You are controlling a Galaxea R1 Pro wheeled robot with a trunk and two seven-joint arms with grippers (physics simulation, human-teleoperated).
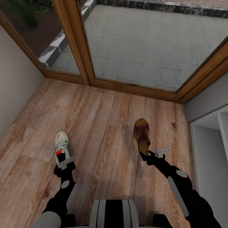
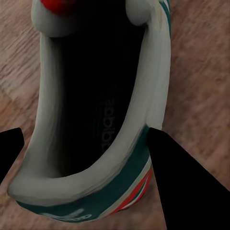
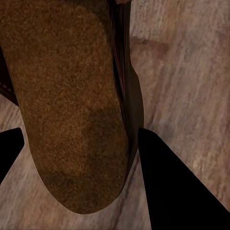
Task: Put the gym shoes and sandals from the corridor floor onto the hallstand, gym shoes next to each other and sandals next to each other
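1. Straddling the heel of a gym shoe (image 1: pixel 62 144), the left claw (image 1: pixel 66 163) is seen spread on the corridor floor (image 1: pixel 101 126), left of the sandal (image 1: pixel 142 134).
2. Sandal heel is flanked by the spread right claw (image 1: pixel 158 153).

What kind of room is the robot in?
Probably a hallway by the door of a house. There is a wooden floor, big glass doors that look out on grey paving, and shoes on the floor: a sneaker and a sandal.
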